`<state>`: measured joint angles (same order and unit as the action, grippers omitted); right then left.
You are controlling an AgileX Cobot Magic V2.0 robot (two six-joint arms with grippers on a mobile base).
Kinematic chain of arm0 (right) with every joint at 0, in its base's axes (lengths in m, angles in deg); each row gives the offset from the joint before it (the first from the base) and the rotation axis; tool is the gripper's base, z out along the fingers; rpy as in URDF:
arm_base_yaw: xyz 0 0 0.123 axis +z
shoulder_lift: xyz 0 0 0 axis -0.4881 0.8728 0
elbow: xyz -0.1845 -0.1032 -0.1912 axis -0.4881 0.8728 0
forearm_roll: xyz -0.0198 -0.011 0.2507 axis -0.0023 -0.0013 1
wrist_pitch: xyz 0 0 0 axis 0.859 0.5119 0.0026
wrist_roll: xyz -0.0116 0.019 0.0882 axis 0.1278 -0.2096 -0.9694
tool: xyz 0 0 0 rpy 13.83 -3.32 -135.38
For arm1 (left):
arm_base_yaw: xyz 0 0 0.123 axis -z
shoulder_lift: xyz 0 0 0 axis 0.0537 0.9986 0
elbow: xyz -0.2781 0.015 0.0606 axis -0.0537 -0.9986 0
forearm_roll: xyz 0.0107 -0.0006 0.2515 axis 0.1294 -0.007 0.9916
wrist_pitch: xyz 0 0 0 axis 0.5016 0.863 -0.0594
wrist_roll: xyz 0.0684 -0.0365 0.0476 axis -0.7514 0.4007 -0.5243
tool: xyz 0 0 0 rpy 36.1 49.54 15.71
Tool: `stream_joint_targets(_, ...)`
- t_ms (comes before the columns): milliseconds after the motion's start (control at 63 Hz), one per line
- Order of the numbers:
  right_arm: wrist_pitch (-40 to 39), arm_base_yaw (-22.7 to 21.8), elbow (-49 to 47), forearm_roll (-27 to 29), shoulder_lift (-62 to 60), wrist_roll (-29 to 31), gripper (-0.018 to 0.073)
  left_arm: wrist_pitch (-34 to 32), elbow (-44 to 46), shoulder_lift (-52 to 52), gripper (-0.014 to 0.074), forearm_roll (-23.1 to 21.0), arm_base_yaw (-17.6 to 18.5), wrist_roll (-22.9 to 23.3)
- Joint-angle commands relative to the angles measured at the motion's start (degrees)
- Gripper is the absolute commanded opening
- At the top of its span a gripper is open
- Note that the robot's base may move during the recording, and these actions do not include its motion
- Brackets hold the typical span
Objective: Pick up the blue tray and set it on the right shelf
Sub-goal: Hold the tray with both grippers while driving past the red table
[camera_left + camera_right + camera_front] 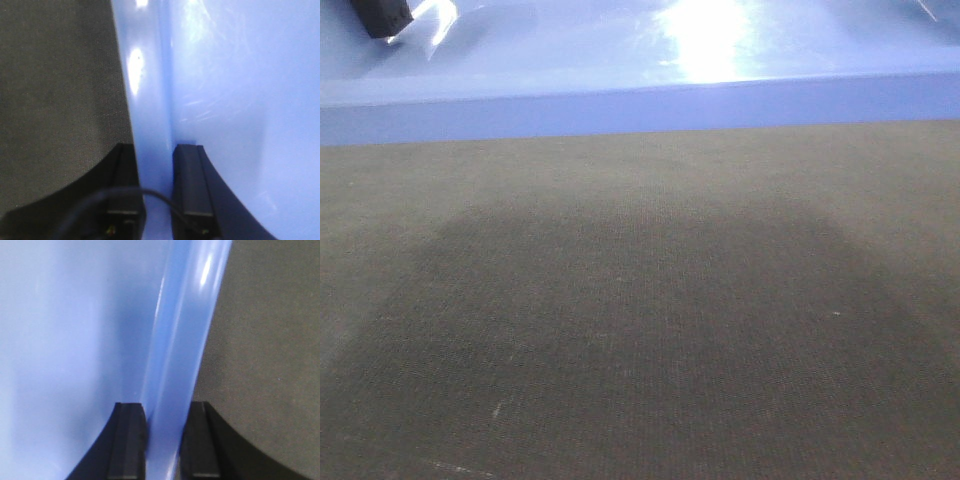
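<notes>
The blue tray [640, 108] is glossy periwinkle plastic, with glare on its floor. Its low wall runs level across the top of the front view.

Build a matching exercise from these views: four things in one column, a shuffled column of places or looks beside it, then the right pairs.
Things
1. left gripper
2. right gripper
3. blue tray
4. grey carpet

Descriptions
A. fingers astride the tray rim, carpet on the right of its wrist view
B. glossy, with bright glare
C. fingers astride the tray rim, carpet on the left of its wrist view
D. matt, with a dark shadow patch

Pairs: 1-C, 2-A, 3-B, 4-D
</notes>
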<state>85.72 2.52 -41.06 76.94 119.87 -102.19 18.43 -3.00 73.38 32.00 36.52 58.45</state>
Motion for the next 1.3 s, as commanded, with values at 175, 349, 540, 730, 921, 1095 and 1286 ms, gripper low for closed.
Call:
stream_joint_targets(175, -5.58, 0.33, -2.02, -0.35, -1.87, 1.26, 0.0055, 6.51, 1.02, -1.25, -0.0048, 0.18, 1.10, -2.29)
stream_joint_targets(349, -5.58, 0.33, -2.02, -0.35, -1.81, 1.26, 0.0055, 6.51, 1.02, -1.25, -0.0048, 0.18, 1.10, -2.29)
stream_joint_targets(540, -5.52, 0.33, -2.02, -0.35, -1.56, 1.26, 0.0055, 6.51, 1.02, -1.25, -0.0048, 0.18, 1.10, -2.29)
stream_joint_targets(730, -5.52, 0.33, -2.02, -0.35, -1.56, 1.26, 0.0055, 6.51, 1.02, -1.25, -0.0048, -1.27, 1.10, -2.29)
stream_joint_targets(921, -5.52, 0.33, -2.02, -0.35, -1.56, 1.26, 0.0055, 6.51, 1.02, -1.25, -0.0048, -1.70, 1.10, -2.29)
stream_joint_targets(1095, -5.52, 0.33, -2.02, -0.35, -1.56, 1.26, 0.0055, 6.51, 1.02, -1.25, -0.0048, -2.02, 1.10, -2.29)
stream_joint_targets(1286, -5.52, 0.33, -2.02, -0.35, -1.56, 1.26, 0.0055, 6.51, 1.02, -1.25, -0.0048, -2.28, 1.10, -2.29)
